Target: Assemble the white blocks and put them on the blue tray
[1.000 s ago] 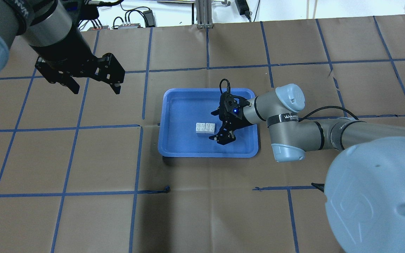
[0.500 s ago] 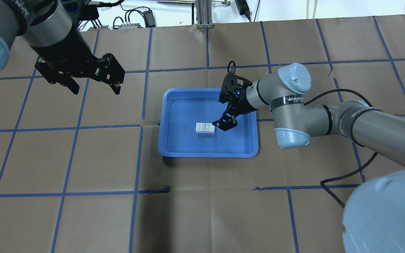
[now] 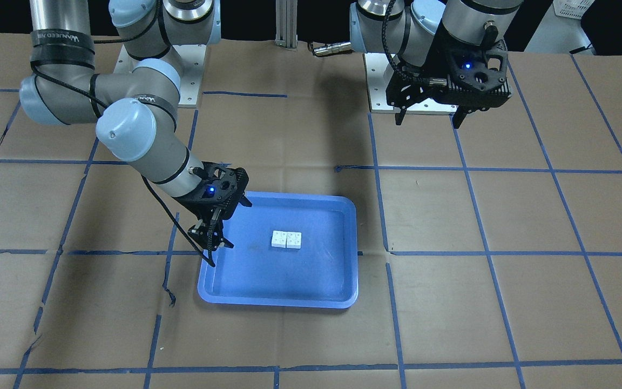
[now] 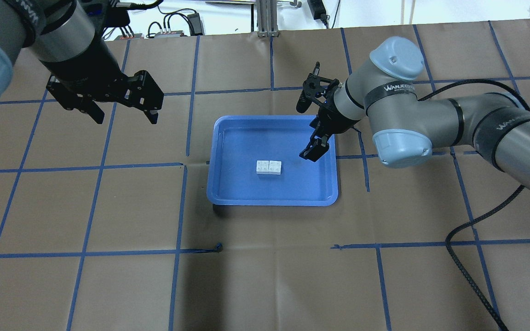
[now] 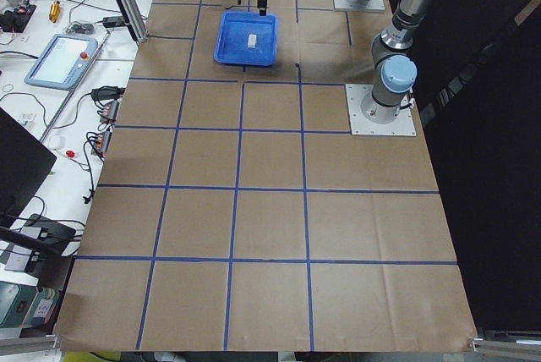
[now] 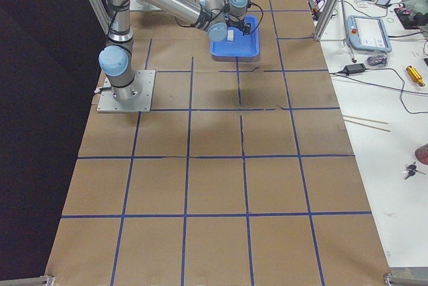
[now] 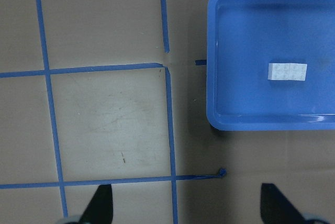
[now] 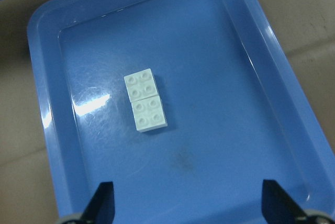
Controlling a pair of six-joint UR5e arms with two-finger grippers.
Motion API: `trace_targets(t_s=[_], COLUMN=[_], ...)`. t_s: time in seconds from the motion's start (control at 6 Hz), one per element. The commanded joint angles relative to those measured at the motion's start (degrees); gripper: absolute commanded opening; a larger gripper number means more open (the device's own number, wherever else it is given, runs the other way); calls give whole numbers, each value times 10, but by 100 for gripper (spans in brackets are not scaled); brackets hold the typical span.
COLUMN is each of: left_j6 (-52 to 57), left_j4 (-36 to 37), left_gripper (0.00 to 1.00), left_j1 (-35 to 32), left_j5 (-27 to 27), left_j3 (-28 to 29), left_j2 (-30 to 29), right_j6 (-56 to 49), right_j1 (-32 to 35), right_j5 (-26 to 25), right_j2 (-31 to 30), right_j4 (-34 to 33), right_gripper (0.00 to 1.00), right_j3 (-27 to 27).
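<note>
Fingers (image 8: 102, 204) of the black two-finger right gripper (image 4: 305, 133) stand wide apart and hold nothing. We read the same of the black left gripper (image 4: 124, 115), whose two fingers hang spread. Two small white square plastic blocks (image 4: 268, 167) lie flat on the floor of a large rectangular blue plastic tray (image 4: 272, 201) with a raised rim, touching side by side in one short row. In the overhead view the white blocks sit a little toward 6 o'clock from the middle of the blue tray. The right gripper hangs at about 2 o'clock from them, near the tray's 3 o'clock rim. The left gripper is well apart at 10 o'clock from the tray, above brown paper (image 4: 108, 207) crossed by blue tape (image 4: 62, 169).

From overhead we see the pair only as a pale bar. The right wrist camera shows more: four round studs on each block (image 8: 145, 100), a thin seam between them, and the glossy floor inside the rim (image 8: 41, 103). Whether the two are locked together we cannot tell. The left wrist camera shows the tray (image 7: 212, 77) off at 2 o'clock with the blocks (image 7: 287, 71) inside, and its own fingertips (image 7: 102, 205) over the brown paper. Facing the robot, we see the right gripper (image 3: 224, 227) over the tray's rim (image 3: 278, 300) at that view's 9 o'clock, apart from the blocks (image 3: 286, 239). From the table's left end the blocks (image 5: 253, 40) are a white speck, and the fingers are too small to judge
</note>
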Motion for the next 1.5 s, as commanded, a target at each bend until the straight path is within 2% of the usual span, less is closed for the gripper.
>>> trace_targets(t_s=[0.0,0.17,0.33,0.5,0.67,0.83,1.0,1.17,1.33], left_j6=[0,0,0,0,0,0,0,0,0], left_j4=[0,0,0,0,0,0,0,0,0], left_gripper=[100,100,100,100,100,100,100,100,100], left_j1=[-1,-1,-1,-1,0,-1,-1,-1,0], left_j5=[-2,0,2,0,2,1,-2,-1,-1], left_j3=[0,1,2,0,3,5,4,3,4], left_j2=[0,0,0,0,0,0,-1,-1,-1], right_j6=[152,266,382,478,505,523,525,581,640], right_j1=[-1,-1,-4,-6,-14,-29,-40,-42,-35], right_j5=[-73,-127,-153,-155,-155,-180,-213,-225,-220], right_j2=[-48,-58,-73,-79,-78,-78,-78,-80,-84], right_j4=[118,153,220,316,403,423,442,482,491], right_gripper=[100,100,100,100,100,100,100,100,100], right_j3=[-53,-85,-122,-171,-229,-270,-280,-286,-287])
